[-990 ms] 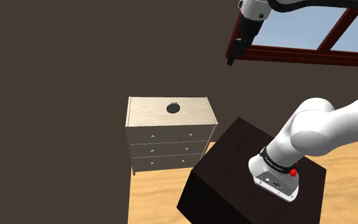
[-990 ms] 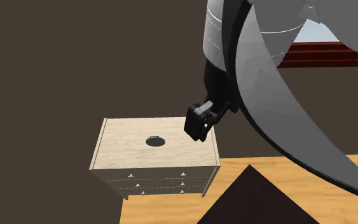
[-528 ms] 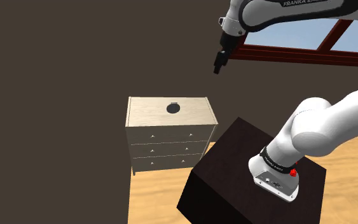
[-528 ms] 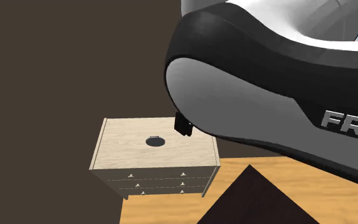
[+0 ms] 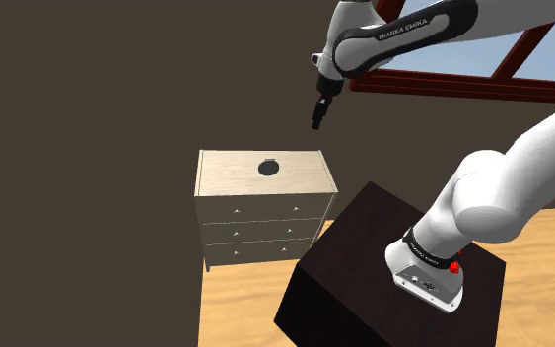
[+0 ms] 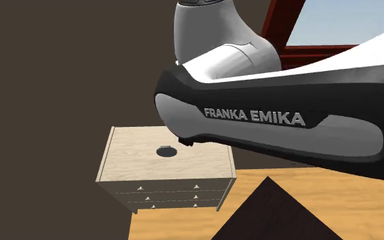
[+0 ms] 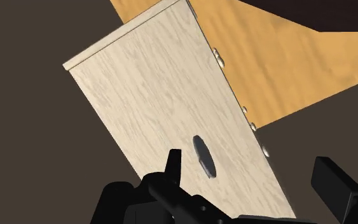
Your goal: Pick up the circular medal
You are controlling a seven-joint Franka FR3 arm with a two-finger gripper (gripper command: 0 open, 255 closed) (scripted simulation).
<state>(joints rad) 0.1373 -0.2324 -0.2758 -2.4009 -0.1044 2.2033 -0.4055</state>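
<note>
The shoulder camera looked down, stand (image 5: 359, 251) at 5 o'clock; the second crowded the arm (image 6: 265, 136); all three shared the dresser (image 5: 234, 179).

The medal (image 5: 268, 168) lies on the dresser (image 5: 261, 212) top. The hand (image 5: 317, 120) hangs above the dresser. The stand (image 5: 364, 256) sits at the shoulder view's right.

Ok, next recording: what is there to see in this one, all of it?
medal: one, dark, round, lying on the dresser's top
dresser: one, pale wood, three drawers, in front of the wall
wall: dark brown, behind the dresser
window: one, reddish-brown frame, shoulder view's upper right
floor: orange-tan wood
stand: one, dark box, shoulder view's lower right
arm: one, white with dark joints, rising from the stand
gripper: one, black, open, in the air above the dresser, apart from the medal
</note>
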